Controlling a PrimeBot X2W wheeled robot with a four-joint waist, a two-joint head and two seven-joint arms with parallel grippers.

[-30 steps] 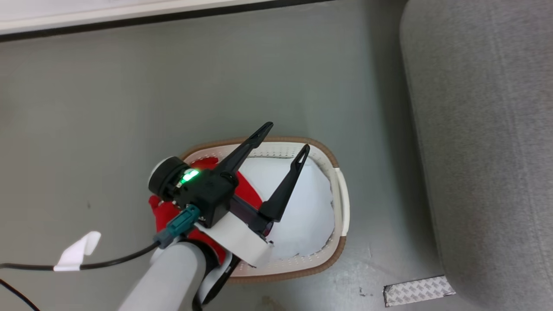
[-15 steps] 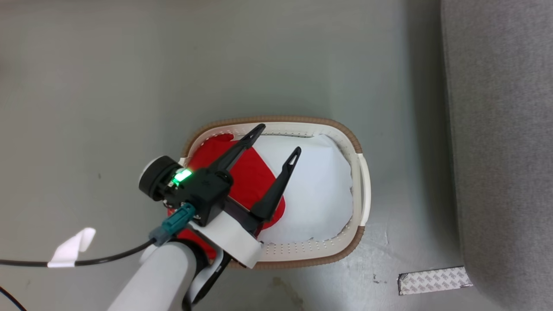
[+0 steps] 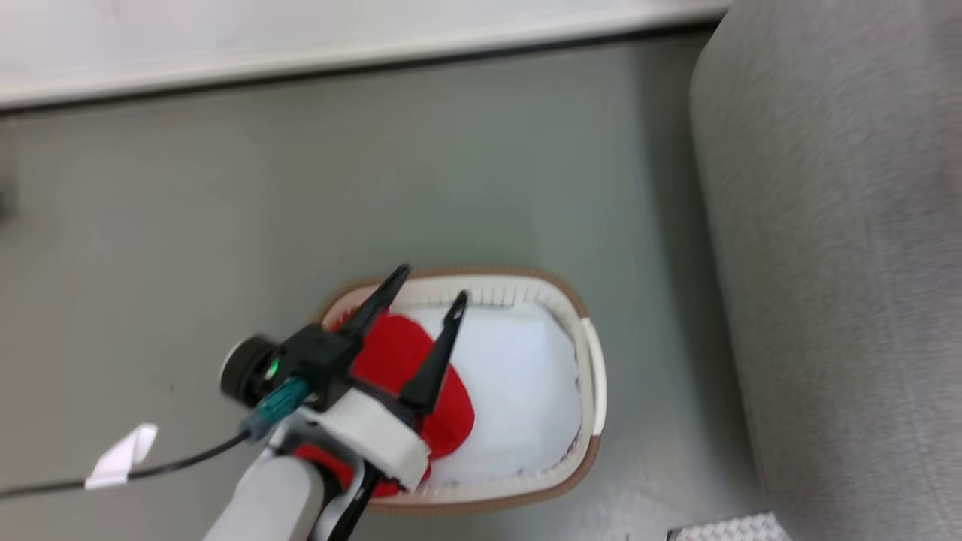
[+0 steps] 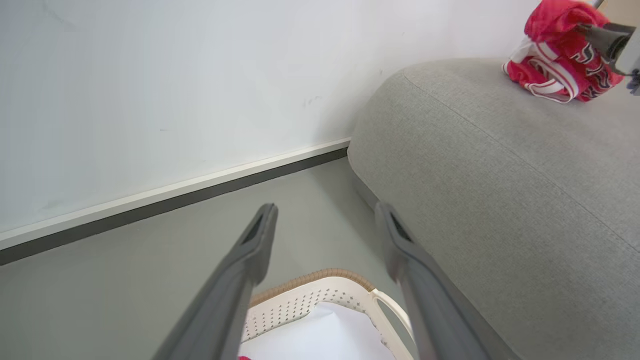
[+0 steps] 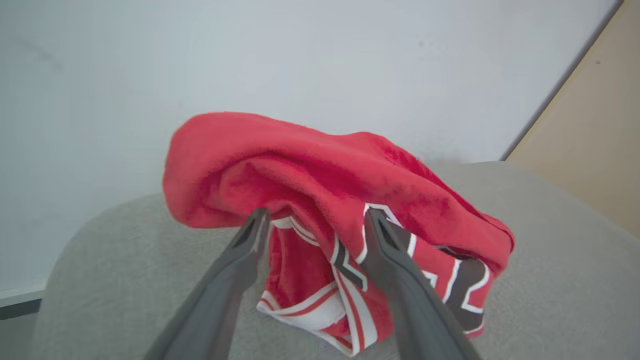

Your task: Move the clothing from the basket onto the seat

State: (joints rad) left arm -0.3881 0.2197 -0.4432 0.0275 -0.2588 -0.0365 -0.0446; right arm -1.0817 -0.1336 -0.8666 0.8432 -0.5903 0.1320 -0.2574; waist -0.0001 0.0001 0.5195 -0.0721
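The grey sofa (image 3: 827,263) filled the right side of the head view, its rounded arm close to the basket but not touching it, with grey floor (image 3: 376,188) spreading across the rest and a white wall (image 4: 200,75) with a dark skirting strip (image 3: 301,64) along the top. The oval cream basket (image 3: 496,289) with its brown rim sat low in the centre of that view. A flat white cloth (image 3: 518,383) lined its right half, and a plain red garment (image 3: 451,417) lay crumpled in its left half. The left gripper (image 3: 432,284) hung over that garment with its fingers spread wide and nothing between them, and its arm hid the garment's lower left part. In the right wrist view the red jersey (image 5: 325,160), with white trim and black-and-white lettering, was bunched on the sofa's top surface. The right gripper (image 5: 316,214) had its fingers apart, and the fabric humped over and behind their tips. A patch of silver tape (image 3: 725,530) lay at the bottom right of the head view, and a white tag (image 3: 120,454) was folded on a black cable (image 3: 188,458) at the lower left.
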